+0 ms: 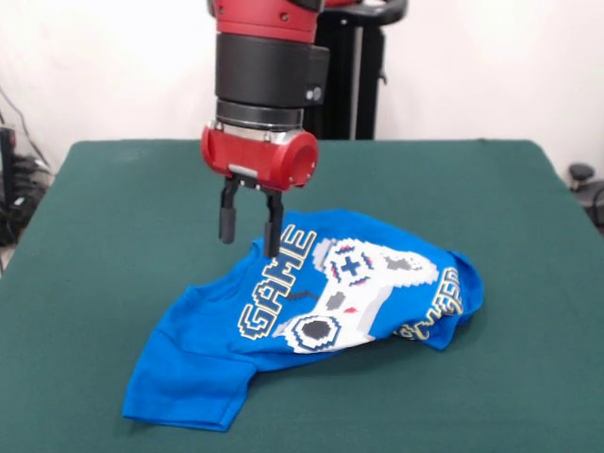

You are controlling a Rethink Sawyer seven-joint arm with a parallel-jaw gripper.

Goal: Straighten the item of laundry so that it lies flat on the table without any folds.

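My gripper (250, 236) hangs open just above the T-shirt's (311, 311) far edge; the cloth looks light and limp, so I'd pinch its crumpled hem beside the lettering.

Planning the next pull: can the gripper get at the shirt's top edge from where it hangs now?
Probably yes. The gripper hangs open right at the upper edge of the blue T-shirt, with nothing between them on the green table.
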